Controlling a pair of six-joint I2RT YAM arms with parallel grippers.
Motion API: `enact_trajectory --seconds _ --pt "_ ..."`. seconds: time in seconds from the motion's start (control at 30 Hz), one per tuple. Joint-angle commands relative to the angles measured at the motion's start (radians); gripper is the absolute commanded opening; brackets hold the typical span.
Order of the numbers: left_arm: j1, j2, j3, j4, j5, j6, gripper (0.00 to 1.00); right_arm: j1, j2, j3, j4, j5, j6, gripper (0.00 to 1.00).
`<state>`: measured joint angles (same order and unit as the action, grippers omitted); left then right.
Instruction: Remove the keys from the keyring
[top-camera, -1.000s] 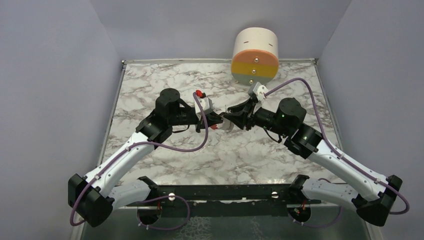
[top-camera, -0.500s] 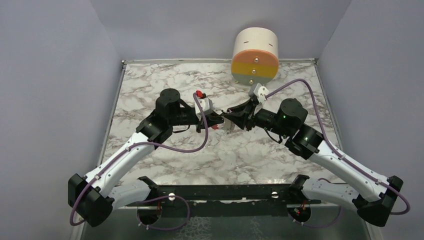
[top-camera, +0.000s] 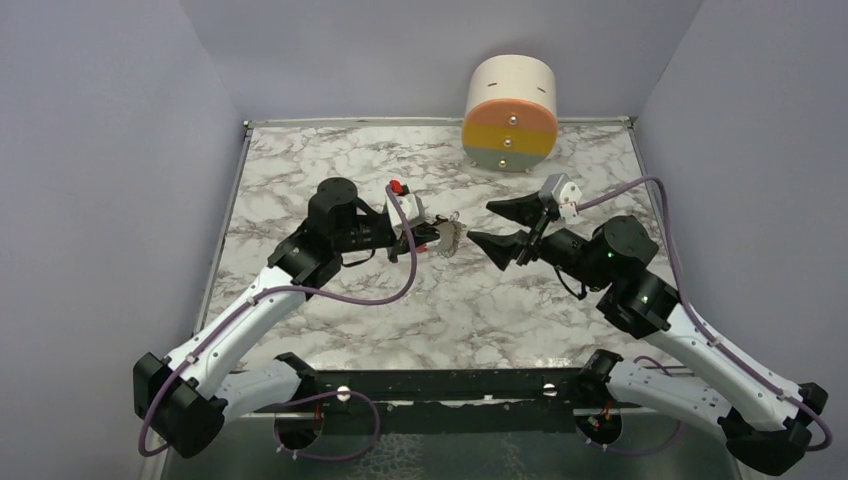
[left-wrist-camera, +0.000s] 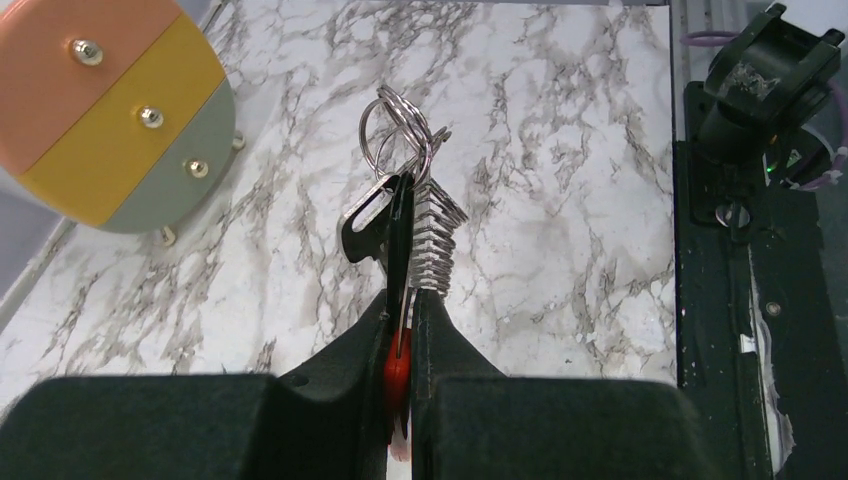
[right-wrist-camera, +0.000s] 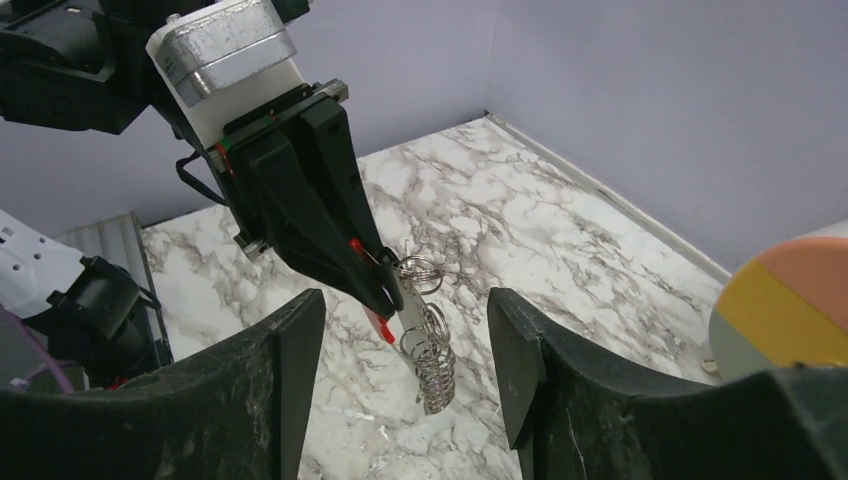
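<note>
I am watching from above a grey-veined marble table (top-camera: 330, 160) with both arms reaching toward the middle of the frame. The left gripper (top-camera: 432, 238), just left of centre, is pinching the keys (top-camera: 450, 240) and holding them in the air over the table. In the left wrist view its fingers (left-wrist-camera: 345, 360) are pressing together at bottom centre around the red piece (left-wrist-camera: 397, 370), with a flat black key head (left-wrist-camera: 365, 225) and the jagged silvery strip (left-wrist-camera: 432, 235) sticking up out of the grip. At the top of the bunch, thin wire loops are crossing over one another. I take these for the keyring (left-wrist-camera: 390, 125), though I cannot tell how many loops there are.

The right gripper (top-camera: 481, 222), just right of centre in the overhead view, is facing the bunch with its fingers spread wide, gripping nothing and touching nothing. In the right wrist view its two dark fingers (right-wrist-camera: 290, 340) are framing the bunch from lower left and lower right, with the keys (right-wrist-camera: 430, 360) hanging between them but farther off.

A round drawer box (top-camera: 508, 100), banded in pink, yellow and grey-green, is sitting at the top centre of the overhead view, well apart from both grippers.
</note>
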<state>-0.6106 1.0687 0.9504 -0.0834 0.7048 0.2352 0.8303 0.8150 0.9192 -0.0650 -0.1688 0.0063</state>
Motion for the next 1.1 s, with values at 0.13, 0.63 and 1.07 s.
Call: enact_trajectory --seconds 0.13,0.63,1.07 --pt "-0.001 -0.045 0.016 -0.001 0.036 0.051 0.00 0.000 0.058 0.019 -0.018 -0.001 -0.006 0.66" --pt "-0.001 -0.055 0.003 0.076 0.138 0.008 0.00 0.000 0.148 -0.010 0.064 -0.020 0.007 0.66" --pt "-0.001 -0.067 0.001 0.158 0.098 -0.059 0.00 0.000 0.201 -0.025 0.083 -0.090 0.025 0.01"
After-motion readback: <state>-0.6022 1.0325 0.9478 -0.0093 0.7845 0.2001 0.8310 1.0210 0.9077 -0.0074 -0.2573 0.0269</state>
